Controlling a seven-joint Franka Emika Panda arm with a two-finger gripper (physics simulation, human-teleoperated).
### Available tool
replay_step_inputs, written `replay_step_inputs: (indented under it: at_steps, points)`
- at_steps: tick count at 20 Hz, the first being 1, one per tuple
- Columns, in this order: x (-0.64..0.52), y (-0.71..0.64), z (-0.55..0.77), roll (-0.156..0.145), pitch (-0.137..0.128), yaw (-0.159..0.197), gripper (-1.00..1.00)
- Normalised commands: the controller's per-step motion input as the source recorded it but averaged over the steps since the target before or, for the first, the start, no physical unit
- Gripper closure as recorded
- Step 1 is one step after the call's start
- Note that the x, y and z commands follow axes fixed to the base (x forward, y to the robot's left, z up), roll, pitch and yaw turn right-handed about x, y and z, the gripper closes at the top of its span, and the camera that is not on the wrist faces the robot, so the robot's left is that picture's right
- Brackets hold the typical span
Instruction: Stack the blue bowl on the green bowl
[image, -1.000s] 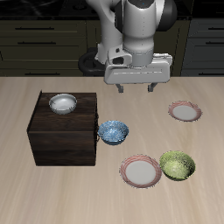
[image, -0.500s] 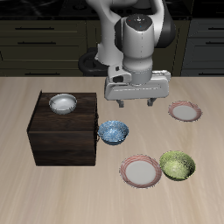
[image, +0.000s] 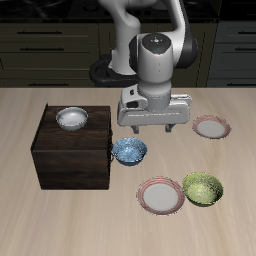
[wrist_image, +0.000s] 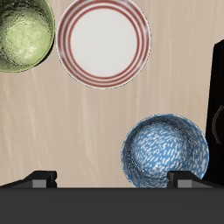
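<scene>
One blue bowl (wrist_image: 165, 151) below gripper (image: 151, 128)

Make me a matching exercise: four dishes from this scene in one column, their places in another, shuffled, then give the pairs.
Things:
1. blue bowl
2. green bowl
3. white bowl
4. plate farther back

Places:
A. on top of the dark wooden box
B. alone on the table, farther back than the other dishes on it
C. on the table right beside the box, below the claw
D. near the table's front edge, next to the other red-rimmed plate

Pairs: 1-C, 2-D, 3-A, 4-B
</scene>
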Motion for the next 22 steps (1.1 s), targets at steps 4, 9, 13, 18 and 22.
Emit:
replay_step_inputs:
  at_steps: [4, 9, 13, 18, 22]
  points:
    - [0.01, -0.03, -0.18, -0.007, 0.008, -0.001, -1.0]
    - [0.03, -0.04, -0.31, -0.014, 0.035, -0.001, -1.0]
    - [0.03, -0.04, -0.17, -0.012, 0.02, -0.005, -1.0]
    - [-0.02, 0.01, -0.26, 0.004, 0.029, 0.001, -1.0]
    - [-0.06, 0.02, -0.24, 0.016, 0.024, -0.018, -1.0]
